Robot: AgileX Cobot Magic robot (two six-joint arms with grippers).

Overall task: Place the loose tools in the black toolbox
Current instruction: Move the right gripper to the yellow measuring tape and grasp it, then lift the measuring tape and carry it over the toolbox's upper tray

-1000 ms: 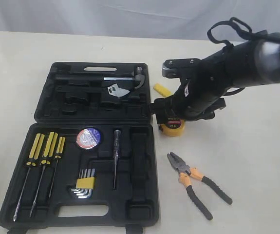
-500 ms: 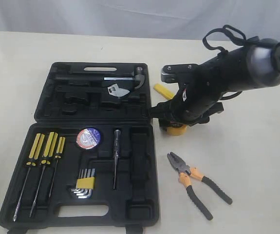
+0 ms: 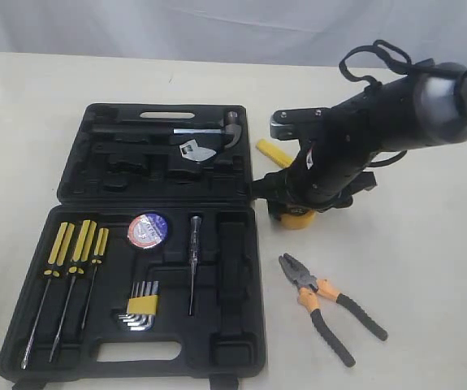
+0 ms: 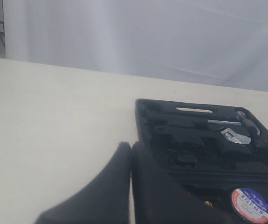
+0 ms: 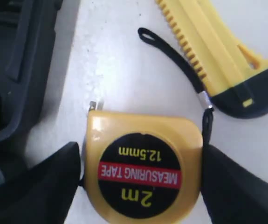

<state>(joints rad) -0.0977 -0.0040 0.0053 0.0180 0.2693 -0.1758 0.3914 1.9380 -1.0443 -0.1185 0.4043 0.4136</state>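
1. One of four loose tools is stowed: the dark tape roll with white-red-blue label [image 3: 148,229] sits in a recess of the open black plastic toolbox [image 3: 245,325], at three o'clock from the yellow-handled screwdrivers [image 3: 77,240].
2. Three lie outside on the beige table [image 3: 428,268]: the yellow-black round tape measure [image 5: 145,165], the yellow utility knife [image 5: 217,51] at eleven o'clock from it in the exterior view, and the pliers with orange-black handles [image 3: 326,305] at five o'clock.
3. The right gripper [image 5: 140,182] is down over the tape measure, fingers seemingly pinching its two sides; the measure appears to rest on the table, not lifted.
4. The left gripper [image 4: 130,182] hovers with fingers pressed together, holding nothing.
5. By this count, the task is about a quarter done.
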